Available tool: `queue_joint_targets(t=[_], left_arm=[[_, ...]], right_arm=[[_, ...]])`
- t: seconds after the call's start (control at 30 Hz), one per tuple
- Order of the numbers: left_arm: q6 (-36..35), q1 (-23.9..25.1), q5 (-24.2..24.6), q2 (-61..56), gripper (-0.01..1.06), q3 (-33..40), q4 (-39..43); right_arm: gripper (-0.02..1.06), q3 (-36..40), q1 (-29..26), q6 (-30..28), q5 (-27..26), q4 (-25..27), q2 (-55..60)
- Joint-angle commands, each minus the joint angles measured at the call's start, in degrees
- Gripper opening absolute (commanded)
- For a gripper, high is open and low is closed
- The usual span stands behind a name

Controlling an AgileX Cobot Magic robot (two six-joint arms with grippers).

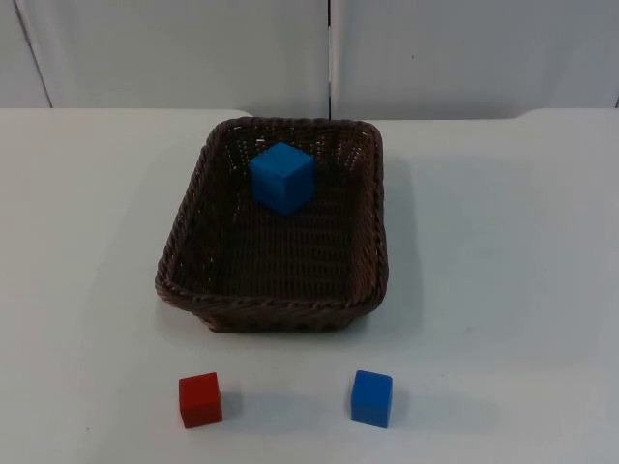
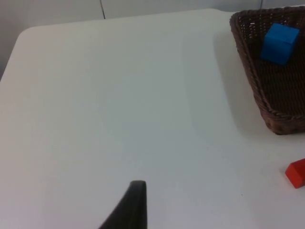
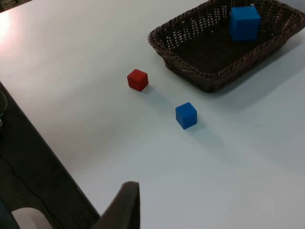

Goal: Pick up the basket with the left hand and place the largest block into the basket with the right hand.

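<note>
Big block already sits in basket, which rests on table, unheld. Both grippers wait well back from it; grip state can't tell. Red cube and small blue cube lie outside.

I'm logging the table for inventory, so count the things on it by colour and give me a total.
Blue blocks: 2, the large blue block in the basket and the small blue block on the table.
Red blocks: 1, the red block.
Brown baskets: 1, the basket.
Total: 4.
</note>
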Motion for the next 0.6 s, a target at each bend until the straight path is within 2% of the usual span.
queue_joint_targets(t=[0.0,0.13,0.57], left_arm=[[-0.2,1.8,0.0,-0.2,1.05,0.3,-0.1],[-0.2,3.4,0.0,-0.2,1.05,0.3,-0.1],[-0.2,3.4,0.0,-0.2,1.05,0.3,-0.1]], right_arm=[[1.05,0.0,0.2,0.0,-0.3,0.1,-0.2],[1.05,0.0,0.2,0.0,-0.3,0.1,-0.2],[1.05,0.0,-1.4,0.0,-0.3,0.1,-0.2]])
